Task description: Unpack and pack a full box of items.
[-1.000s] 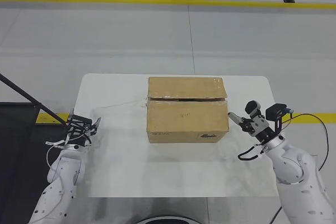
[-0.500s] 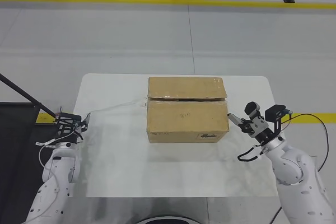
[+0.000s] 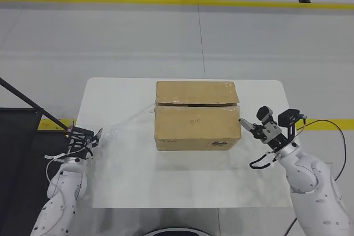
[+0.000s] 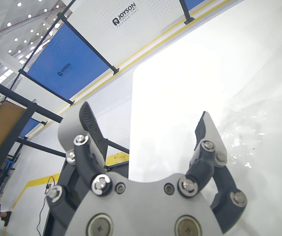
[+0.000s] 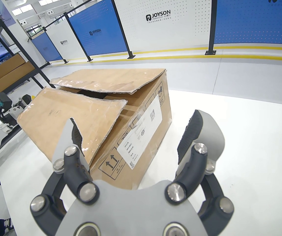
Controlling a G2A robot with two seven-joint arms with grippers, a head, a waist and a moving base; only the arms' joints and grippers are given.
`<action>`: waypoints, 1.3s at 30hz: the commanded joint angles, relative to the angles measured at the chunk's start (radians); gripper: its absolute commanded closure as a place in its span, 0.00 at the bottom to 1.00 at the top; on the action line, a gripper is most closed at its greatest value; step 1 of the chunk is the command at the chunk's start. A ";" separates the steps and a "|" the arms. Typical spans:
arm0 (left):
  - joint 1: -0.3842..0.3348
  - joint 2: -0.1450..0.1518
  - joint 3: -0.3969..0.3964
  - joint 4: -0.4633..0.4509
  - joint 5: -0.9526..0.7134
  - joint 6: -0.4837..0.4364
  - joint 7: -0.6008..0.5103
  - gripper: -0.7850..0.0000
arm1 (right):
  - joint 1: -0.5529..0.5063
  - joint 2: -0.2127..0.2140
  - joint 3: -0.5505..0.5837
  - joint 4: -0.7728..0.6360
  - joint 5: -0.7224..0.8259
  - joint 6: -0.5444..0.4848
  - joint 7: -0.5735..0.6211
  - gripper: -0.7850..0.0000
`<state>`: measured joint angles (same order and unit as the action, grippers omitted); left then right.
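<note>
A white worktop (image 3: pixel 183 183) with rounded corners carries a cardboard box (image 3: pixel 197 127) near its middle, top flaps slightly ajar, and a crinkled clear strip (image 4: pixel 240 133) on its left part.

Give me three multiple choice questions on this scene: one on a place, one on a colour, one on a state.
1. Where on the table does the cardboard box stand? A at its left edge; B mid-width, toward the far edge; C at the near edge.
2. What colour is the table top? A white; B black; C green.
3. How are the right gripper's fingers? A shut on a flap; B shut, empty; C open.
Answers: B, bare table either side; A, plainly white; C, wide gap, nothing held.
</note>
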<state>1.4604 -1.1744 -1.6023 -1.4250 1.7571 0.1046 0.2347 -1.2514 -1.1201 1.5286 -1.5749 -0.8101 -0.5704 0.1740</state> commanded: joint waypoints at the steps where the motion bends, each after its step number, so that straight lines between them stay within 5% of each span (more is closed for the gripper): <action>1: 0.009 0.000 0.000 -0.005 -0.007 -0.008 0.015 0.00 | 0.004 0.000 -0.002 -0.001 0.001 0.002 0.005 0.00; 6: 0.026 -0.002 -0.001 -0.034 -0.047 -0.039 0.062 0.00 | 0.011 0.002 -0.005 -0.003 0.004 0.004 0.017 0.00; 15: -0.028 0.016 0.036 -0.071 0.097 -0.292 0.061 0.00 | 0.012 0.004 -0.007 -0.007 0.004 0.008 0.022 0.00; 28: -0.259 -0.015 0.194 0.090 0.161 -0.154 -0.094 0.00 | -0.018 0.011 0.029 0.019 0.021 -0.003 -0.006 0.00; 39: -0.241 -0.013 0.127 0.067 0.129 -0.044 -0.084 0.00 | -0.001 0.014 0.022 0.034 0.032 -0.011 0.000 0.00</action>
<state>1.2120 -1.1891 -1.4665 -1.3528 1.8844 0.0572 0.1509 -1.2554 -1.1062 1.5529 -1.5409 -0.7784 -0.5813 0.1728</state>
